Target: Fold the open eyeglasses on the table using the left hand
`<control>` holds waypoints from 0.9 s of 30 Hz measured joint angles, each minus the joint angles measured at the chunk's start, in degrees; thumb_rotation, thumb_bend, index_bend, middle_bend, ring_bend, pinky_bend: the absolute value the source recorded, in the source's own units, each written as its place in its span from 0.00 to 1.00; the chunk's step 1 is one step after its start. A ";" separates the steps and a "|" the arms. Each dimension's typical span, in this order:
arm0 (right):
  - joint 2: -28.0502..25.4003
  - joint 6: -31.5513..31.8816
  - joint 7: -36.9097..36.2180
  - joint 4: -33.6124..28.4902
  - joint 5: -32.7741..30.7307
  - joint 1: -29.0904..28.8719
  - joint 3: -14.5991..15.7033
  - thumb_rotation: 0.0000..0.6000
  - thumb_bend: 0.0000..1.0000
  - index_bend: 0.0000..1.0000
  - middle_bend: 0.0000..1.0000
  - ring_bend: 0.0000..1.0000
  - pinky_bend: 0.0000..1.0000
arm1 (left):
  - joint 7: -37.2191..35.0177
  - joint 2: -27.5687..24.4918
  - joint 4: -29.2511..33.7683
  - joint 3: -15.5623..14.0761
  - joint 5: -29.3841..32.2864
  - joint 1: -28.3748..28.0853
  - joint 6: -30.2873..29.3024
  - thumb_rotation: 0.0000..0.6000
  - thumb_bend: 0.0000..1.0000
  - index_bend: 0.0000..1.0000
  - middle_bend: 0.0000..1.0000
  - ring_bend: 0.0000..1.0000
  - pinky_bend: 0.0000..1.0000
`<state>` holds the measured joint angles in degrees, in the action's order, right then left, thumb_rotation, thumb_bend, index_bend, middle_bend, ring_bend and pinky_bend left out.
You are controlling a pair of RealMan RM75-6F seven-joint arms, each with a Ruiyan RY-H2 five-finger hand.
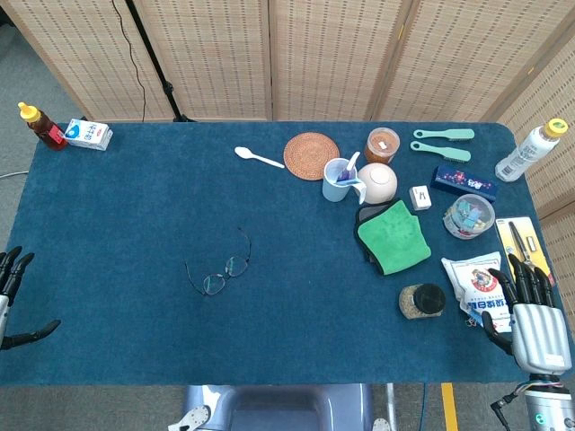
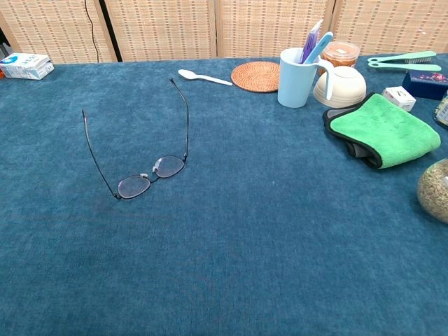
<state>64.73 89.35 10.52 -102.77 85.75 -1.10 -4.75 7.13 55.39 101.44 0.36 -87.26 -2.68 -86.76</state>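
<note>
Left robot hand (image 1: 13, 301) waits at the counter's (image 1: 135, 197) left edge, fingers spread, holding nothing. Right robot hand (image 1: 532, 314), also released, hovers at the right edge beside a white pouch (image 1: 474, 280). Glasses (image 1: 220, 268) lie open mid-counter, well apart from the spoon (image 1: 258, 157), mug (image 1: 340, 180) and green cloth (image 1: 393, 237).

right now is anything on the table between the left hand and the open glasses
Nothing visible. The left hand sits at the table's left edge, fingers apart and holding nothing, and only bare blue cloth lies between it and the eyeglasses. The spoon and the other clutter lie farther back or to the right.
</note>
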 measured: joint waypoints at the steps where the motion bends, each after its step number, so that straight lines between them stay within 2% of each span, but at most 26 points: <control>1: 0.01 -0.06 0.02 -0.01 -0.04 -0.03 -0.02 1.00 0.43 0.17 0.00 0.00 0.00 | 0.03 0.03 -0.01 0.00 0.01 -0.03 0.08 0.69 0.07 0.07 0.04 0.02 0.07; 16: -0.39 0.60 -0.31 -0.19 -0.04 0.51 0.18 1.00 0.43 0.17 0.00 0.00 0.00 | -0.06 0.07 1.40 0.06 -2.32 -2.18 2.47 0.69 0.07 0.07 0.04 0.02 0.07; 27: -0.60 1.06 -0.94 -0.26 0.37 0.86 0.36 1.00 0.43 0.17 0.00 0.00 0.00 | -1.13 0.37 3.68 -1.34 -7.41 -5.31 6.74 0.69 0.07 0.07 0.04 0.02 0.07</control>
<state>64.13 90.42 9.58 -103.04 86.11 -0.24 -4.39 6.00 55.76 105.13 -0.98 -94.67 -8.00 -80.02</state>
